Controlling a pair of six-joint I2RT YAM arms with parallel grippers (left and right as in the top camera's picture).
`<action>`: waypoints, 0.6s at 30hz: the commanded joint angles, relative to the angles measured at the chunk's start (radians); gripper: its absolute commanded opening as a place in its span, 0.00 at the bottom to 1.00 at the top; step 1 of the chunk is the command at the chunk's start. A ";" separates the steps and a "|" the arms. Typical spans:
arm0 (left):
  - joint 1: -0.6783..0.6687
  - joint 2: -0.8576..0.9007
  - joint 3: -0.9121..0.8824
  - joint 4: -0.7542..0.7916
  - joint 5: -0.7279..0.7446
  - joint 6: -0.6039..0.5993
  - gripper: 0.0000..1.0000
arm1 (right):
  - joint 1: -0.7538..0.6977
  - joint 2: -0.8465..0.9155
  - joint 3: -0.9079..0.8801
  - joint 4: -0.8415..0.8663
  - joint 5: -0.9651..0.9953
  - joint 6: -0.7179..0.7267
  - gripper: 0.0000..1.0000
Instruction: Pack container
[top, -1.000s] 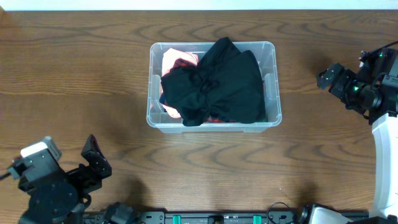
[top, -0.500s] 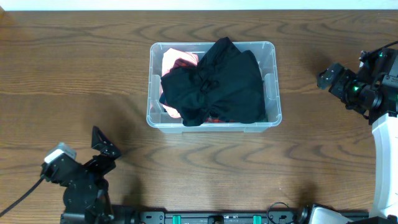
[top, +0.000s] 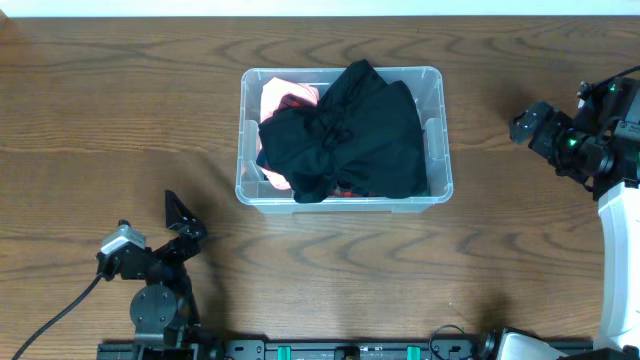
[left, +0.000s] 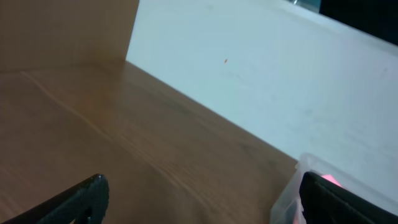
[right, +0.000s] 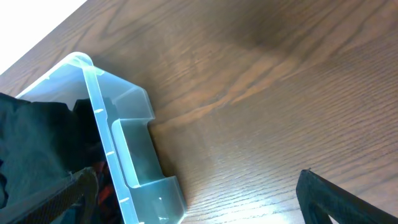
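Observation:
The clear plastic container (top: 246, 185) stands at the middle of the table. It holds a heap of black clothing (top: 350, 135) over pink and red fabric (top: 279, 98). The left gripper (top: 183, 222) is open and empty at the front left, well short of the container. The right gripper (top: 527, 124) is open and empty at the right, apart from the container. The right wrist view shows the container's rim and handle (right: 134, 155) with the black clothing (right: 43, 140) inside. The left wrist view shows a corner of the container (left: 295, 186).
The wooden table (top: 120, 120) runs to a white wall at the back (left: 261, 74). A black rail (top: 350, 350) lies along the front edge.
The left arm has come down and moved forward and to the right, its gripper now pointing toward the container. The right arm and the container have not moved.

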 joint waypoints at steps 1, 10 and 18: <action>0.006 -0.023 -0.041 0.044 0.002 0.012 0.98 | -0.010 0.001 0.003 -0.001 0.002 -0.019 0.99; 0.021 -0.023 -0.114 0.075 0.002 0.002 0.98 | -0.010 0.001 0.003 -0.001 0.002 -0.019 0.99; 0.062 -0.023 -0.137 0.054 0.002 -0.124 0.98 | -0.010 0.001 0.003 -0.001 0.002 -0.019 0.99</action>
